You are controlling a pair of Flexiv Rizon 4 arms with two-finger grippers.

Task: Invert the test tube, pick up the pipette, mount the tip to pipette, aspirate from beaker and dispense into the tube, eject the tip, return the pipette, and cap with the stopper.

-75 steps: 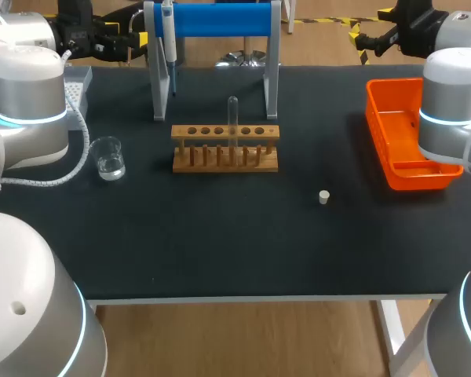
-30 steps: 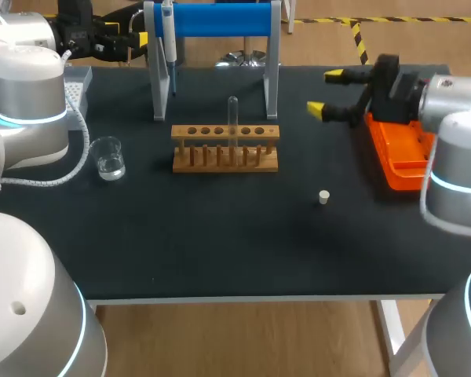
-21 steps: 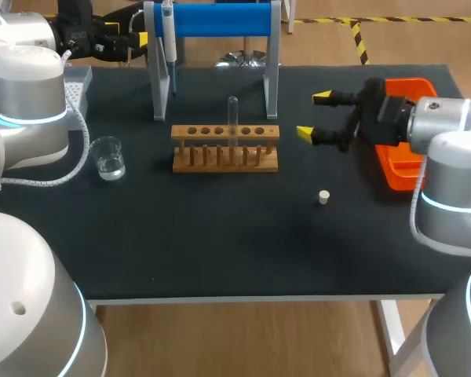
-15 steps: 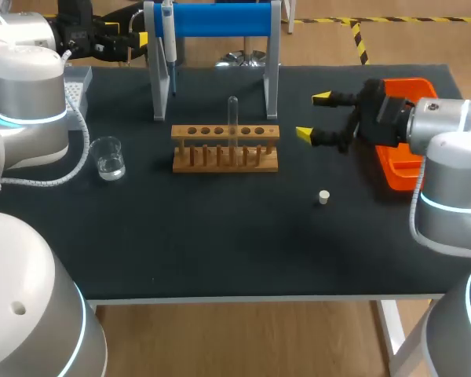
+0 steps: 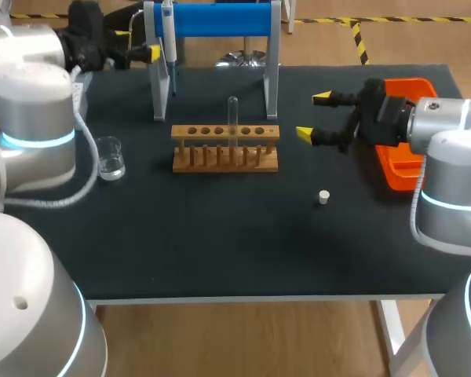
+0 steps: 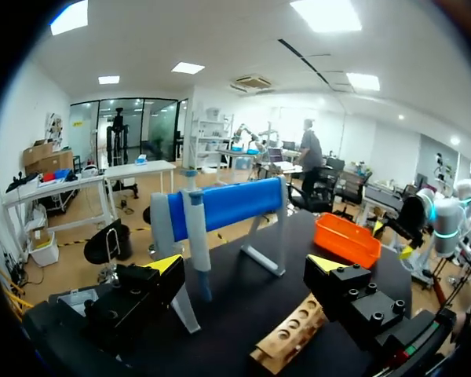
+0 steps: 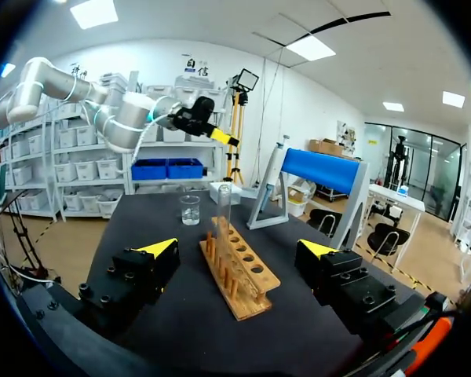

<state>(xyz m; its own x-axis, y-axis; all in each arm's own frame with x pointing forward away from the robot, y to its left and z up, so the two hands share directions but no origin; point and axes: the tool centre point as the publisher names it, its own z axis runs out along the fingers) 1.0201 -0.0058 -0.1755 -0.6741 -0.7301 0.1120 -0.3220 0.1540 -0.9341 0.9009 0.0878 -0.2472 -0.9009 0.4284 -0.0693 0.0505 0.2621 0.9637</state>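
Note:
A clear test tube stands in the wooden rack with its rounded end up. The pipette hangs on the blue-barred stand. My left gripper is open just left of the stand, with the pipette ahead of it. To the right of the rack my right gripper stands open, facing the tube. Both are empty. The glass beaker stands left of the rack. The white stopper lies front right.
An orange bin sits at the table's right edge, partly behind my right arm. The stand's legs rise right behind the rack. Bare black tabletop stretches in front of the rack.
My right gripper came forward, down and somewhat left from behind the orange bin, then held still. In the last half second my left arm shifted right, closer to the pipette stand.

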